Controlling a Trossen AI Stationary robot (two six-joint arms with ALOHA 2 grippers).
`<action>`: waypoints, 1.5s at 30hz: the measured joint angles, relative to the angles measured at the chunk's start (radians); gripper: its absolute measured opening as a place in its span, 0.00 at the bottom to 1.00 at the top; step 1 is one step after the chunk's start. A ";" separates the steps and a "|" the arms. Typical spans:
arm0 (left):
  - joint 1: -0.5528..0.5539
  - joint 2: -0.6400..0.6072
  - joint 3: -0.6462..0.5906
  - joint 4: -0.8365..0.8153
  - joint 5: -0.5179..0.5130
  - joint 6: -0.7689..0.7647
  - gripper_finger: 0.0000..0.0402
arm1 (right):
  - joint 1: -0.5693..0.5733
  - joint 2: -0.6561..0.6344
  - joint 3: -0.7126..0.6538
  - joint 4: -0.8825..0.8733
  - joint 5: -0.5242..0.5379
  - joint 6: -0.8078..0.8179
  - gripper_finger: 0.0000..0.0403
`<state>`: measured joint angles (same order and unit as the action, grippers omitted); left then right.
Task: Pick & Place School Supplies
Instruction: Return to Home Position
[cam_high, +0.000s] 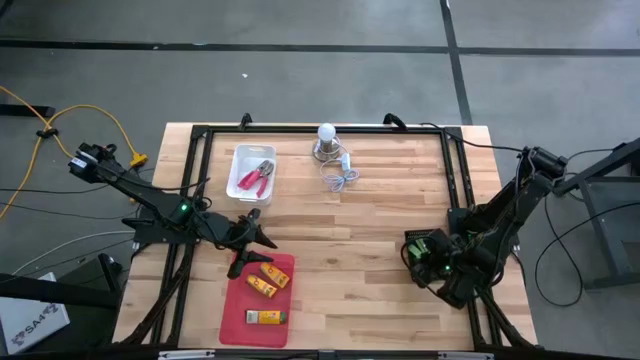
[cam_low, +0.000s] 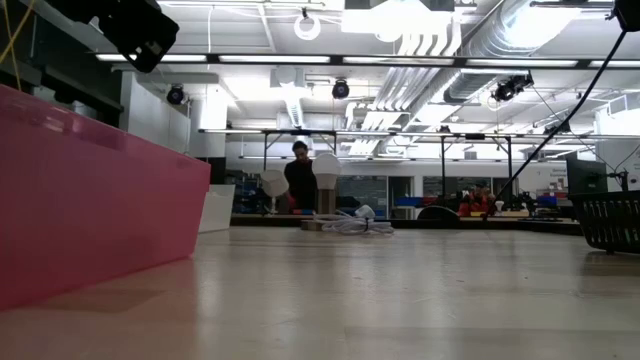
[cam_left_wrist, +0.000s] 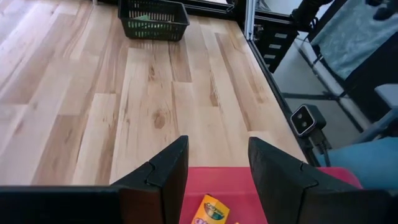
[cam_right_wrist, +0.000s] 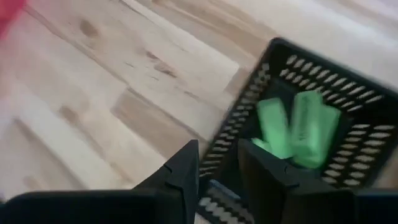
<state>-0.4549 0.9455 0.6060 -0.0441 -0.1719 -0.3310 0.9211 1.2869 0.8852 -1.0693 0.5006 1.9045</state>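
Three orange-yellow oblong pieces (cam_high: 268, 290) lie flat in a red tray (cam_high: 238, 320) near the table's front edge. My left gripper (cam_high: 258, 245) (cam_left_wrist: 217, 149) hovers open above the tray's far edge, with one piece (cam_left_wrist: 211, 211) below its fingers and nothing between them. Pink-handled pliers (cam_high: 257, 178) lie in a white tray (cam_high: 240, 160) at the far left. Light-green sticks (cam_right_wrist: 295, 130) lie in a black basket (cam_high: 418, 245) (cam_right_wrist: 348, 168) at the right. My right gripper (cam_high: 440, 268) (cam_right_wrist: 217, 162) hangs open over the basket's rim, holding nothing.
A white bulb with a coiled cord (cam_high: 332, 155) stands at the far middle of the table. A black frame rail (cam_high: 455, 190) runs along the table's edges. Bare wood (cam_high: 350, 260) lies between the red tray and the basket. A person (cam_low: 300, 180) stands far behind the table.
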 joint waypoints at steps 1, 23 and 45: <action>0.000 0.000 0.000 0.000 0.000 -0.006 0.40 | 0.000 0.001 0.000 0.014 0.018 0.006 0.25; 0.160 -0.168 0.000 -0.141 0.105 0.058 0.40 | -0.060 -0.308 0.000 0.088 0.544 -0.468 0.25; 0.186 -0.181 0.000 -0.170 0.119 0.073 0.40 | -0.831 -0.396 0.000 0.803 -0.294 -1.519 0.25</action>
<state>-0.2691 0.7647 0.6060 -0.2142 -0.0528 -0.2584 0.0901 0.8909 0.8852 -0.2661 0.2066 0.3852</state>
